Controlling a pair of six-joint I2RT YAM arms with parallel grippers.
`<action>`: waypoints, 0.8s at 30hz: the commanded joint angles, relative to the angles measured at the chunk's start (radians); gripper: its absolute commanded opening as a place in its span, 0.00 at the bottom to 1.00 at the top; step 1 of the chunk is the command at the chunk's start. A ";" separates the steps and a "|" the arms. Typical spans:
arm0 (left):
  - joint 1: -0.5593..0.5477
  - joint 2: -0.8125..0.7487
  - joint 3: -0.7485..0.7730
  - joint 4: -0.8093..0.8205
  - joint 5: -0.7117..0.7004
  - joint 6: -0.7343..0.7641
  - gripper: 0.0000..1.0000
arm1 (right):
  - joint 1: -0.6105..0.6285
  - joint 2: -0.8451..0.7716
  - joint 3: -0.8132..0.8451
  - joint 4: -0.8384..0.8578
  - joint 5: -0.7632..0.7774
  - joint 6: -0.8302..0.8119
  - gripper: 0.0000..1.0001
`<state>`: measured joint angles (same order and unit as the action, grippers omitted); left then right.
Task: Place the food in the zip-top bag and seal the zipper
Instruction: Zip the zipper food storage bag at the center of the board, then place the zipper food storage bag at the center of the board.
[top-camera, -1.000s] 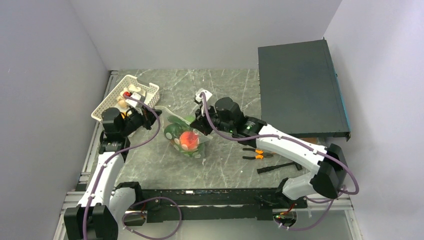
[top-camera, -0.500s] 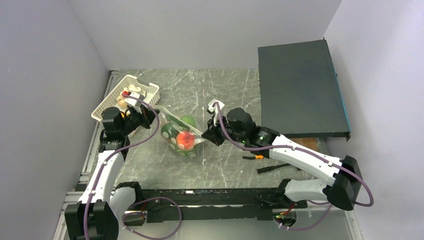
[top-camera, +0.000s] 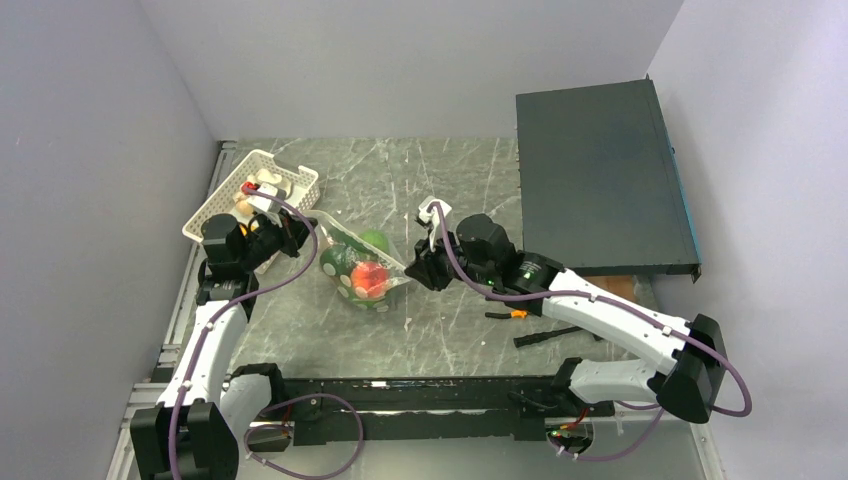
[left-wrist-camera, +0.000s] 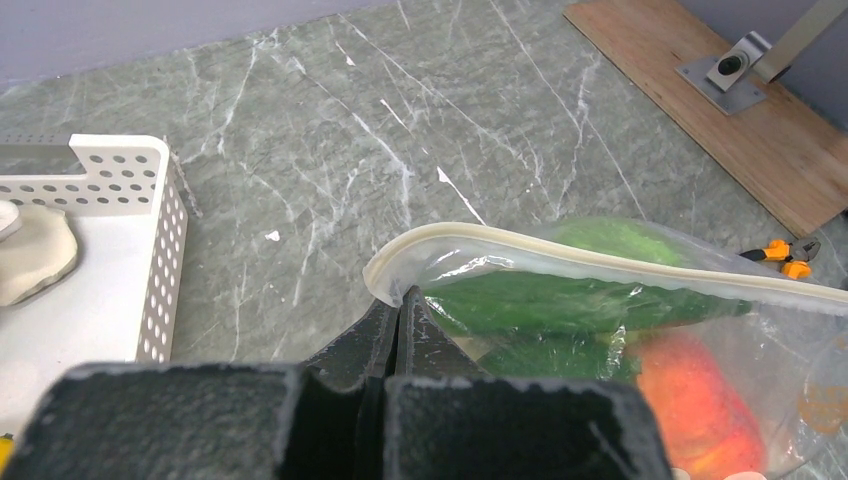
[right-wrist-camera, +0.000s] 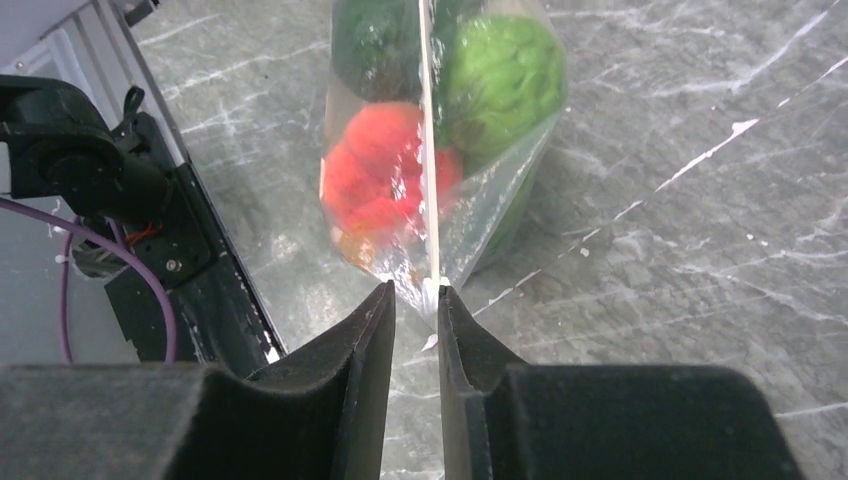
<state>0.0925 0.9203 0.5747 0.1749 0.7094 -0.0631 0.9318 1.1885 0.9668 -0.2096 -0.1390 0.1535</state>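
Note:
The clear zip-top bag (top-camera: 385, 296) lies on the table between my arms, stretched between them. It holds a red-orange fruit (top-camera: 370, 278), leafy green lettuce (top-camera: 375, 240) and a dark green piece (top-camera: 338, 262). My left gripper (top-camera: 295, 232) is shut on the bag's left end of the zipper (left-wrist-camera: 560, 250), tips (left-wrist-camera: 400, 300) pinching the rim. My right gripper (top-camera: 412, 270) is at the bag's right end; in its wrist view the jaws (right-wrist-camera: 415, 290) stand slightly apart, with the end of the zipper strip (right-wrist-camera: 427, 150) just between the fingertips. The red fruit (right-wrist-camera: 375, 170) and lettuce (right-wrist-camera: 500, 75) show through the plastic.
A white slotted basket (top-camera: 225, 200) with pale mushrooms (left-wrist-camera: 30, 250) stands at the back left, close to the left gripper. A large black box (top-camera: 600, 180) fills the back right. Orange-handled pliers (top-camera: 515, 312) and a dark tool lie under the right arm. A wooden board (left-wrist-camera: 760, 140) lies at the right.
My right gripper slid right along the bag's mouth from the middle to its right end, then began to open. The bag got pulled taut. The left gripper kept its hold.

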 joint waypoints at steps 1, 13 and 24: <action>0.005 -0.008 0.039 0.052 0.004 0.017 0.00 | -0.003 -0.025 0.071 0.013 -0.008 0.001 0.24; 0.006 -0.005 0.037 0.069 0.030 0.007 0.00 | -0.002 0.088 0.168 0.042 0.055 -0.008 0.57; 0.006 0.023 0.064 0.040 0.097 0.032 0.00 | -0.005 0.376 0.370 0.095 -0.040 -0.003 0.59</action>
<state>0.0925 0.9424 0.5915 0.1825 0.7631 -0.0589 0.9298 1.5295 1.2785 -0.1871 -0.1120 0.1253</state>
